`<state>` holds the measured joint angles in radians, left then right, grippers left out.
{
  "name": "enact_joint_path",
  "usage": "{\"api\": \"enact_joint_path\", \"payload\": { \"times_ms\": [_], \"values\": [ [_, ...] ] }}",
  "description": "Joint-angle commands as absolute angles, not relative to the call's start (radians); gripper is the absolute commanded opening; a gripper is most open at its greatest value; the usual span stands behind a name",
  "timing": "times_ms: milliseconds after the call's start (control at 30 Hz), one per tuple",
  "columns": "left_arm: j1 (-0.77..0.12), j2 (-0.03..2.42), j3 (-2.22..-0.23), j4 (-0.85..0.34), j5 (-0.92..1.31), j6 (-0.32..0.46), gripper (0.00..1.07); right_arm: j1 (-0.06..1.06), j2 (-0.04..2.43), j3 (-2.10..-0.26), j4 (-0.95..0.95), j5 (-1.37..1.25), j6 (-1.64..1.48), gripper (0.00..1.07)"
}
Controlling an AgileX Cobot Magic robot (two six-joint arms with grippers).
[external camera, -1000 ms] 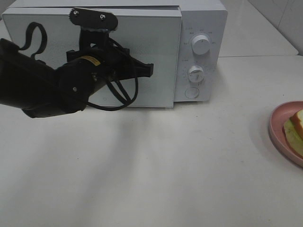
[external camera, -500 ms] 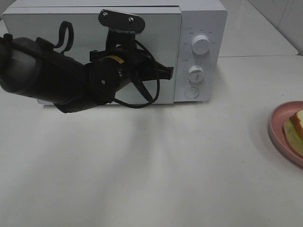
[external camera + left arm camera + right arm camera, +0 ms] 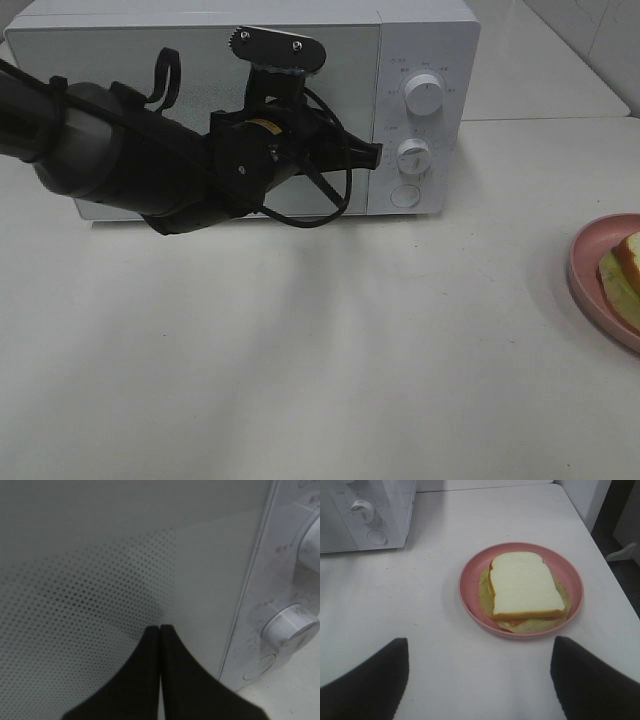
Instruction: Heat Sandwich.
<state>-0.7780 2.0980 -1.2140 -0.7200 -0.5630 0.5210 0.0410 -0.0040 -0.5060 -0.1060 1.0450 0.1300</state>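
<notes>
**Still a closed door, sandwich waiting on its plate**

Overhead, I see my left arm stretched across the front of the white microwave, forearm slanting down from the left edge, wrist bent so the left pincer points at the seam between the closed door and the control panel, just beside the lower knob. The sandwich sits on the pink plate at the far right edge of the surface, well apart from the oven.

From the left wrist, the fingertips are pressed together with nothing between them, nose close to the dotted door glass.

From the right wrist, the right pincer hangs spread wide and empty above the surface, short of the plate. The sandwich looks light, soft and easily crushed, its layers liable to slide. I'd rather carry it by the stiff plate rim than pinch the bread.
</notes>
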Motion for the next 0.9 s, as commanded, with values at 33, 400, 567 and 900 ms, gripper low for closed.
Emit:
{"api": "enact_joint_path", "payload": {
  "times_ms": [33, 400, 567, 900],
  "values": [
    [-0.749, 2.102, -1.245, -0.76, -0.676, 0.521, 0.0, 0.034, -0.03, -0.506, -0.111, 1.039, 0.112, 0.75],
    [-0.767, 2.077, -1.226, -0.763, -0.654, 0.521, 0.0, 0.034, -0.03, -0.506, -0.111, 1.039, 0.112, 0.75],
    [-0.791, 2.03, -1.166, -0.763, -0.65, 0.522, 0.0, 0.034, -0.03, -0.506, -0.111, 1.039, 0.112, 0.75],
    [-0.802, 1.955, -1.081, -0.763, -0.496, 0.521, 0.0, 0.034, -0.03, -0.506, -0.111, 1.039, 0.112, 0.75]
  ]
}}
